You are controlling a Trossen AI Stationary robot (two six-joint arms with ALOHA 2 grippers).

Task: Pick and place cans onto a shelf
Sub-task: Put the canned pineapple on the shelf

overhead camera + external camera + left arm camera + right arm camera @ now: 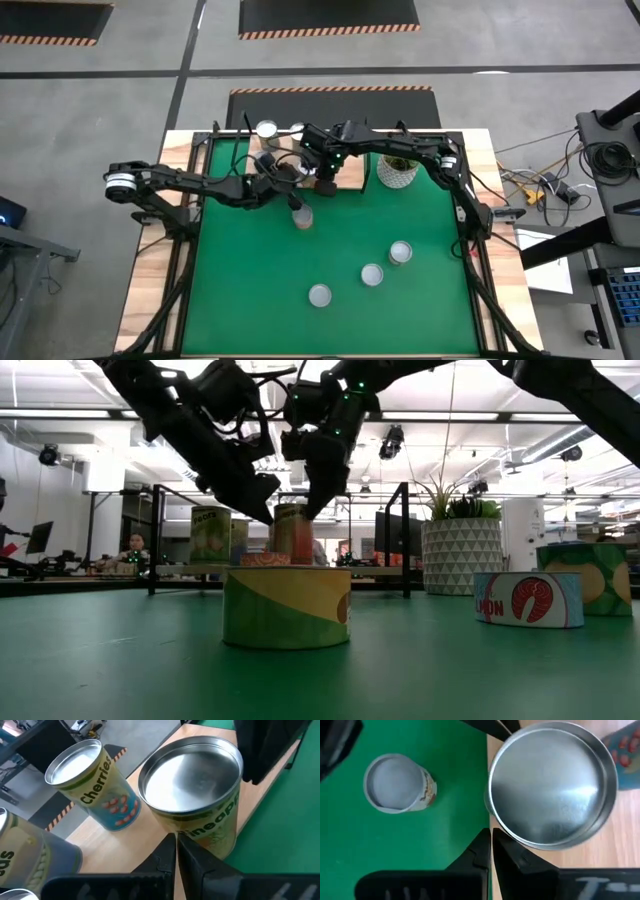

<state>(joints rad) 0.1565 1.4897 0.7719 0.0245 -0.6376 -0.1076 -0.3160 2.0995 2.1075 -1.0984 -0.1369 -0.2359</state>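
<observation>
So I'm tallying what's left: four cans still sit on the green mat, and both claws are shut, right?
Yes: the high view shows three loose cans on the open green mat, plus one near the shelf. The left claw and right claw are indeed shut.

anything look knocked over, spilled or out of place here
Nothing stands out. The cans seen on the green mat and the shelf stand upright, no spill or dents visible. Both shut grippers, left and right, crowd the pineapple can.

Cans (192,795) – shiny brushed-metal tops, glossy printed paper-looking labels; shelf (145,840) – pale smooth wood, matt; mat (330,250) – flat green, matt, looks like cloth; gripper fingers (175,865) – dark matt plastic
</observation>
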